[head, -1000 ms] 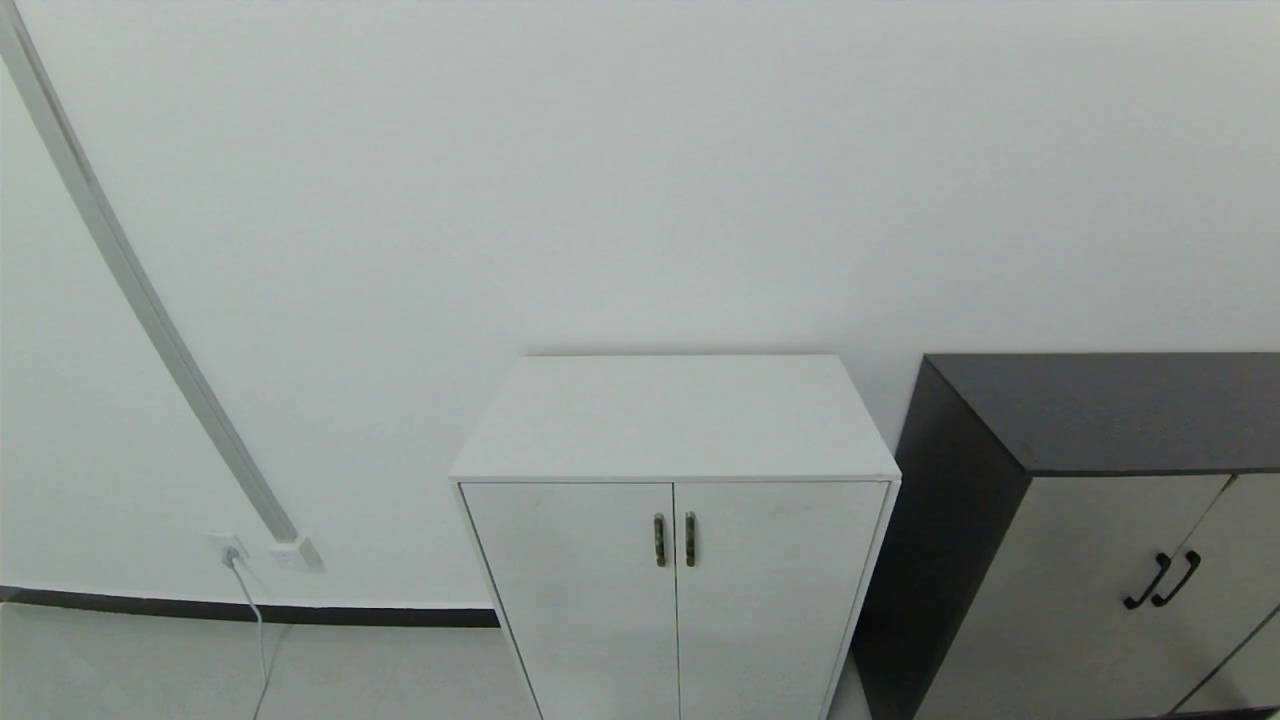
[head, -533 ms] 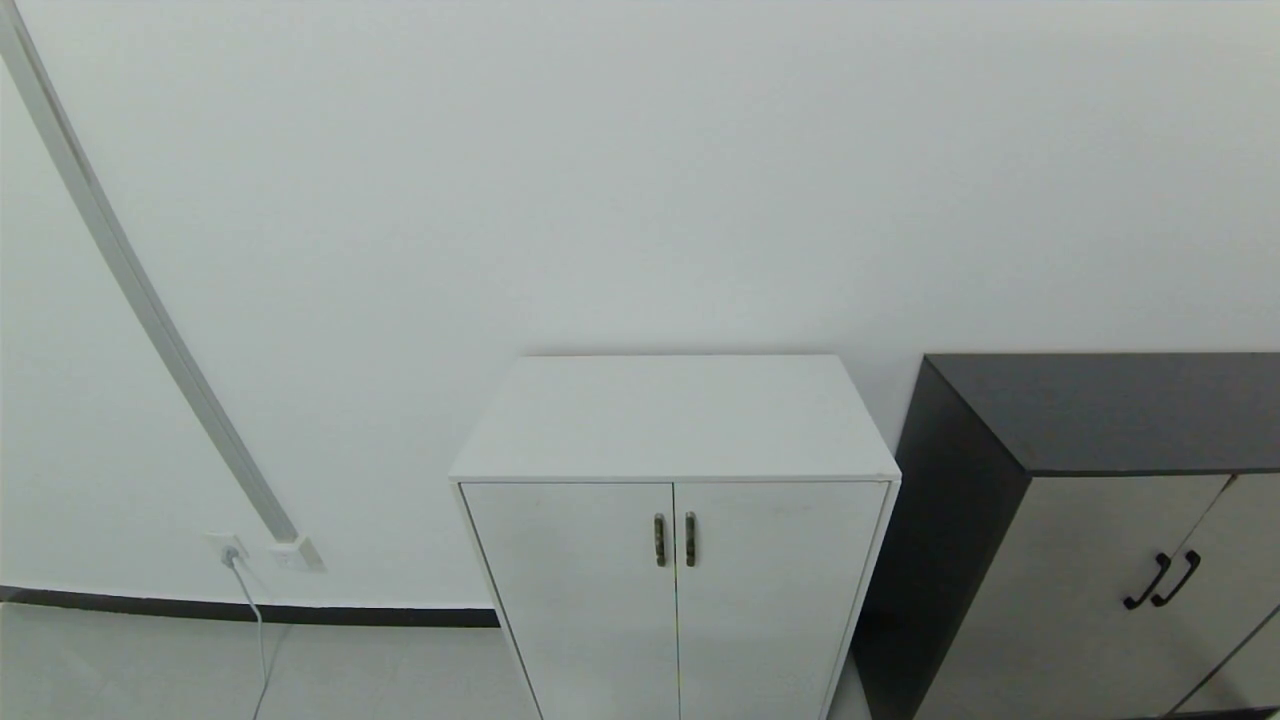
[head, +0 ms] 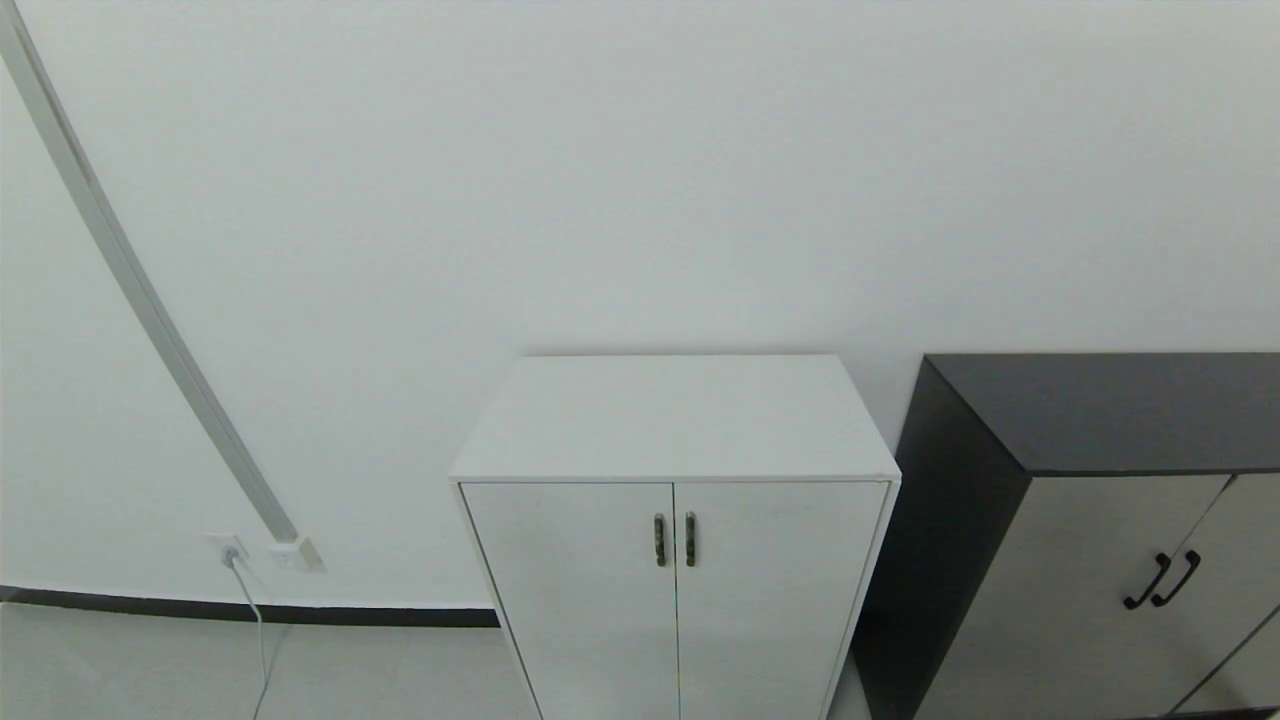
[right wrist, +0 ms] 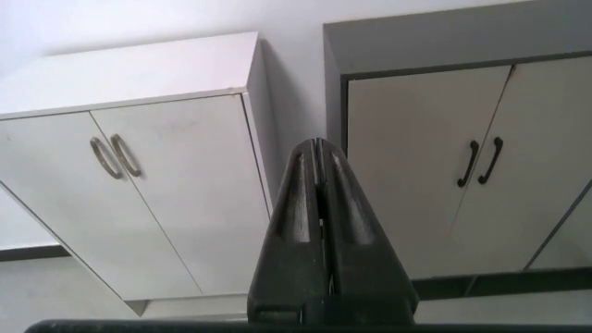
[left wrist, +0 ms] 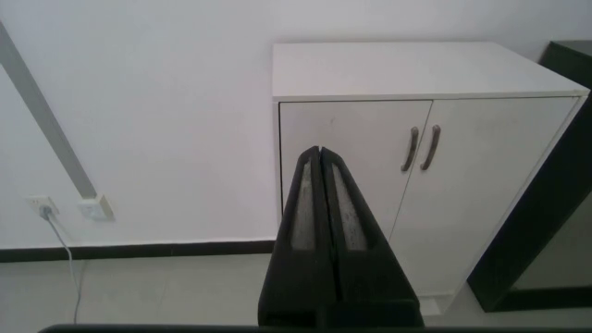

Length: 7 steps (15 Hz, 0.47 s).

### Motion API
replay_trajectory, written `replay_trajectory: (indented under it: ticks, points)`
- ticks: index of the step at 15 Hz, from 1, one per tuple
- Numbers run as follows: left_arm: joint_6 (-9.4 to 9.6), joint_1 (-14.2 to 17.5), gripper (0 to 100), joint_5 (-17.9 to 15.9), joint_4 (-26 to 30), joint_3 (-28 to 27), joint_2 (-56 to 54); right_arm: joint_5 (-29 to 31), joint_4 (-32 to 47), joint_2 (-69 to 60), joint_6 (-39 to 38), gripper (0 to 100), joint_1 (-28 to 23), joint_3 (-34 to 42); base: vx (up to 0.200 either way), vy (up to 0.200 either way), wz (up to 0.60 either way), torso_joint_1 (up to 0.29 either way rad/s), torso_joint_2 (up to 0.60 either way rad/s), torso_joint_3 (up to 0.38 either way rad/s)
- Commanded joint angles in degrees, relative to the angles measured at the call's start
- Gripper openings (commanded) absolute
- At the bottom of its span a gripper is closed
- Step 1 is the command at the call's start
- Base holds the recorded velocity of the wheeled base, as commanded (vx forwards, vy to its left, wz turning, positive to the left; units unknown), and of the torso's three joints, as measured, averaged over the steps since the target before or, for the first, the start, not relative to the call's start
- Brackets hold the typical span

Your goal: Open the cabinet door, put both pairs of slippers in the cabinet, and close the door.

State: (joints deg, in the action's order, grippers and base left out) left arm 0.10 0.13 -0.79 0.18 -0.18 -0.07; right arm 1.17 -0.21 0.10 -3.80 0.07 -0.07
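1. White cabinet [head: 676, 590] stands on the floor [head: 130, 670] with its back against the wall [head: 640, 180], straight ahead in the head view.
2. Both of its doors are shut: left door [head: 575, 600] and right door [head: 770, 600] meet at a thin centre seam. Two upright metal handles [head: 660, 540] sit side by side, one on each side of the seam and near the top of the doors.
3. Dark cabinet [head: 1080, 520] stands just beside the white one, on its right. It has pale doors, also shut, with a pair of black handles [head: 1160, 580].
4. Left gripper [left wrist: 320, 157]: jaws pressed together, nothing between them. It points toward the white cabinet, with its tip in front of the left door and apart from it.
5. Right gripper [right wrist: 318, 148]: jaws pressed together, nothing between them. Its tip lines up with the narrow gap between the two cabinets and touches neither.
6. Left of the white cabinet, a pale trunking strip [head: 140, 290] runs slantwise down the wall to a socket [head: 228, 549]. A grey cable [head: 258, 630] hangs from the socket to the floor.
7. A black skirting band [head: 350, 614] marks where the wall meets the floor.
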Motion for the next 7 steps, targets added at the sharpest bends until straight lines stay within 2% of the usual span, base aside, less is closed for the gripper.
replay_trajectory:
  ticks: [1, 7]
  points:
    - [-0.01, 0.0, 0, 0.0, 0.0, 0.0, 0.1, 0.0, -0.1, 0.1, -0.1, 0, 0.1, 0.0, 0.000, 0.000, 0.00, 0.000, 0.00, 0.000]
    - [-0.01, 0.0, 0, 0.0, 0.0, 0.0, 0.1, 0.0, 0.0, 0.1, 0.1, 0, 0.0, 0.0, 0.000, 0.000, 0.00, 0.000, 0.00, 0.000]
